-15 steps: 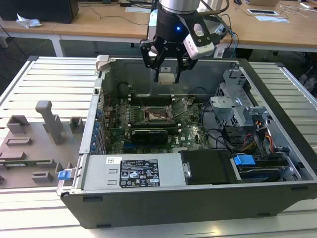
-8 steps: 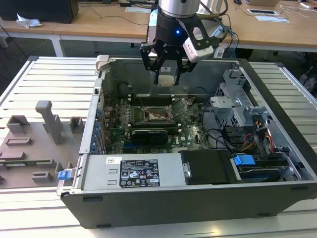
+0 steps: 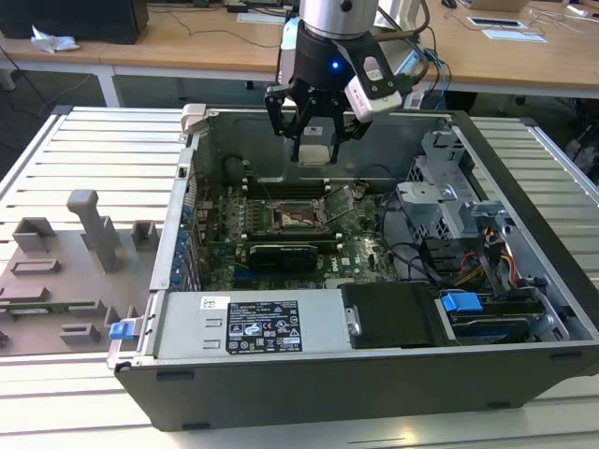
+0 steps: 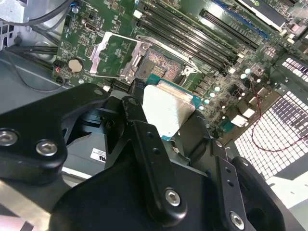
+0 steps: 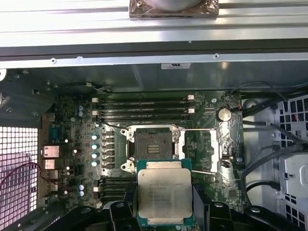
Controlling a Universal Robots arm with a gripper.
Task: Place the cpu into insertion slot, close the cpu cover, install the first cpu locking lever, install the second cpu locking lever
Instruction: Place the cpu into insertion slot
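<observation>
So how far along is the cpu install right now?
Nothing is seated yet. The hand is shut on the cpu, held above the motherboard. The insertion slot is bare, and the cpu cover lies flipped open beside it. Placing the chip, closing the cover and both lever steps are left.

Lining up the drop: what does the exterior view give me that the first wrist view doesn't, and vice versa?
Exterior view: the gripper hanging above the open case, and the labelled metal box. First wrist view: the cpu, metal top up, offset from the centre of the insertion slot. Both: gripper shut on the cpu, slot empty, cpu cover open.
</observation>
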